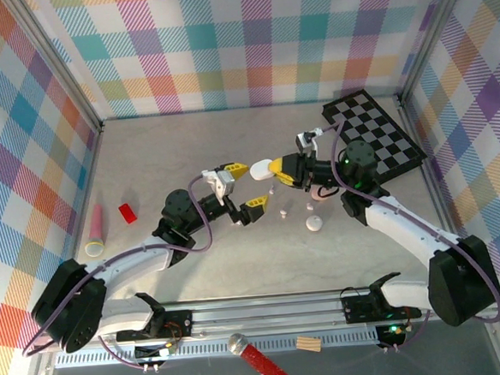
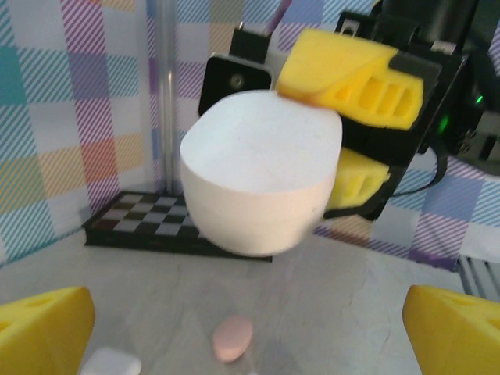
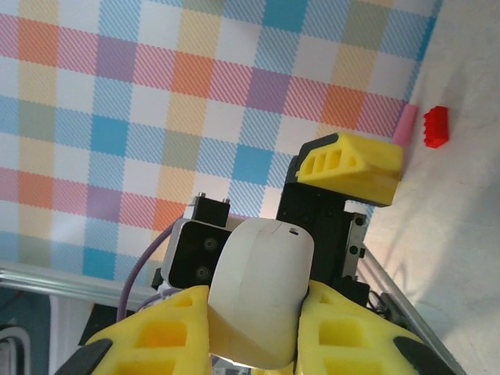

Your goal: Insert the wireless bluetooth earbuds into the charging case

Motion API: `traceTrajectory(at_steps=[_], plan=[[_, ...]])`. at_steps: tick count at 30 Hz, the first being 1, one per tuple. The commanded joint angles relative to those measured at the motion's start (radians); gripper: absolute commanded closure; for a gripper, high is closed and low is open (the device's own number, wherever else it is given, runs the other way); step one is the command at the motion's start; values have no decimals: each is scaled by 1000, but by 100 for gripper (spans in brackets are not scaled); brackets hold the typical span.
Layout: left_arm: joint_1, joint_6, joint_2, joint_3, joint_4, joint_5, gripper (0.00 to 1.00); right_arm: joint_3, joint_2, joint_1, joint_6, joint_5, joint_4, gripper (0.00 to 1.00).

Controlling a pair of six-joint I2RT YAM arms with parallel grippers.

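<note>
Pink tube (image 1: 96, 230): I saw it lying on the table at the far left, its yellow-green cap at the near end.
Red block (image 1: 128, 213): it sat just right of the tube, apart from it, and well left of both grippers.
Left gripper (image 1: 257, 185): it stood wide open with nothing between the jaws. In my left wrist view its yellow fingers (image 2: 43, 332) sat at the two lower corners, pointing forward toward the case.
Pink oval piece (image 2: 232, 337): it lay on the table ahead of the open left fingers. I could not tell whether it was a bud or a case.
Charging case (image 3: 262, 297): white and rounded, it hung off the table between the two grippers, clamped by the right arm's yellow fingers. Its seam looked closed in the right wrist view.
Right gripper (image 1: 270, 174): it was closed on the charging case, one finger on each side, and faced the left gripper.
Pinkish earbud (image 1: 282, 213): it lay loose on the table, just near of the two grippers and outside any case.
White earbud (image 1: 310, 206): it lay loose on the table a little further right, beside the right arm.
White pebble (image 1: 314, 224): larger than the buds, it rested just near of the white earbud.
Checkerboard (image 1: 373, 132): it lay flat at the far right, beyond the right arm.
</note>
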Motion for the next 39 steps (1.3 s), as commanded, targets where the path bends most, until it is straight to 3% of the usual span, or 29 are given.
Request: traceTrajectory(at_steps=[1, 5, 16, 25, 35, 39], plan=[[21, -58, 47, 39, 213, 84, 0, -19, 28, -6, 145, -33, 226, 96], [30, -96, 125, 24, 404, 48, 12, -25, 52, -6, 199, -39, 290, 96], [30, -81, 184, 117, 392, 207, 23, -30, 73, -6, 235, -29, 316, 96], [30, -104, 203, 140, 397, 189, 34, -41, 93, -6, 265, -19, 383, 96], [30, -101, 215, 144, 397, 161, 36, -45, 81, -6, 258, -13, 393, 96], [30, -107, 221, 148, 397, 161, 41, -45, 76, -6, 250, -12, 383, 96]])
